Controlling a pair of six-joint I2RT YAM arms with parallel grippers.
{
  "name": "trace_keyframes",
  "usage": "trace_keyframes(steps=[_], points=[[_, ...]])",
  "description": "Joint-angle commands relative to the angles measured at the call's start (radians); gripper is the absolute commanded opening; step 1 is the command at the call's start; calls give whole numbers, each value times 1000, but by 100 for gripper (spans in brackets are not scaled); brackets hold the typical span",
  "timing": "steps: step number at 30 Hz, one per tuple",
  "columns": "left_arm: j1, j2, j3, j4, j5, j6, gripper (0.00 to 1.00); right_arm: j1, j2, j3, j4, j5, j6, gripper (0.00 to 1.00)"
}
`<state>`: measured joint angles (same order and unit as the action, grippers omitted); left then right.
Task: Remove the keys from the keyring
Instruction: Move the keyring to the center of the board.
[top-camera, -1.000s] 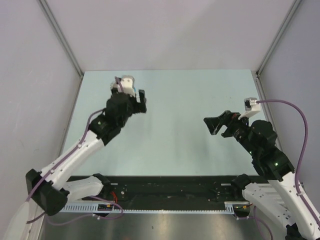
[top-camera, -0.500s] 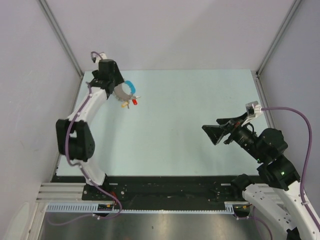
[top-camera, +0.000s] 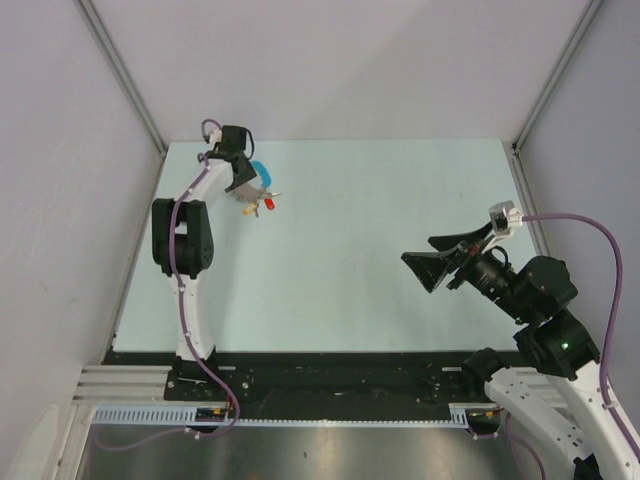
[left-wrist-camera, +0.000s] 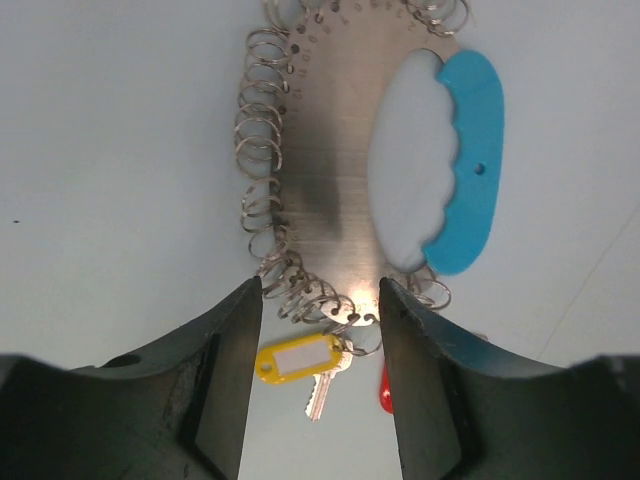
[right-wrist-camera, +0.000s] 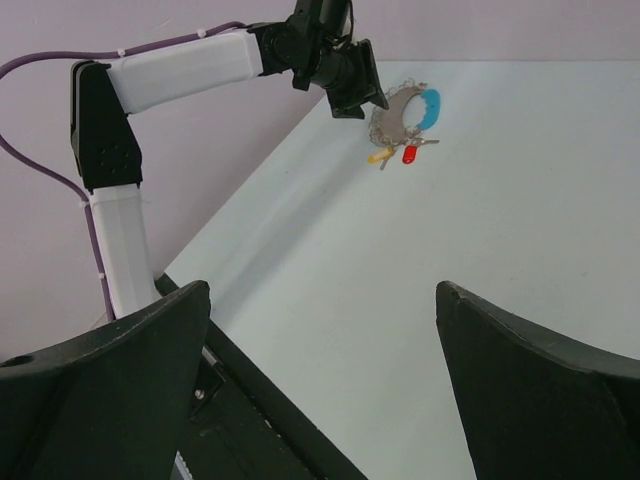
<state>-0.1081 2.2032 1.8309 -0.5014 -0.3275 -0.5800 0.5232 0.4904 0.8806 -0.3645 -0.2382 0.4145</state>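
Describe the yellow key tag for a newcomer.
Far left on the pale table lies a silvery metal plate with a blue plastic handle. At its end between the jaws of the left gripper sits the white-labelled yellow tag, next to a red tag.

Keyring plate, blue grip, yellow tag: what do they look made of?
Keyring plate: likely brushed steel, grey sheen with soft reflection. Blue grip: probably moulded plastic, uniform matte colour. Yellow tag: apparently glossy plastic, white paper-like insert.

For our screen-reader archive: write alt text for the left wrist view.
The open left gripper straddles one edge of the keyring, a silvery plate fringed with split rings, with a blue grip. A yellow-tagged key and a red piece lie there.
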Motion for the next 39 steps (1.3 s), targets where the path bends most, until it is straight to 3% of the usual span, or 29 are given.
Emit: trace_keyframes(steps=[1,8,24,30,34,37,39], points=[[13,-5,24,-36,-105,-90,56,8,7,1,52,-21,4,98],[13,15,11,-12,-117,-77,55,9,19,0,58,-7,21,97],[45,81,15,15,27,-127,50,14,11,0,93,-15,69,95],[45,69,-5,23,45,-130,40,15,13,0,98,-6,73,95],[44,36,-38,34,47,-118,26,15,16,0,84,19,79,94],[44,12,-71,46,61,-115,23,15,13,1,73,39,83,94],[41,-9,-111,66,65,-110,13,15,11,1,64,56,83,94]])
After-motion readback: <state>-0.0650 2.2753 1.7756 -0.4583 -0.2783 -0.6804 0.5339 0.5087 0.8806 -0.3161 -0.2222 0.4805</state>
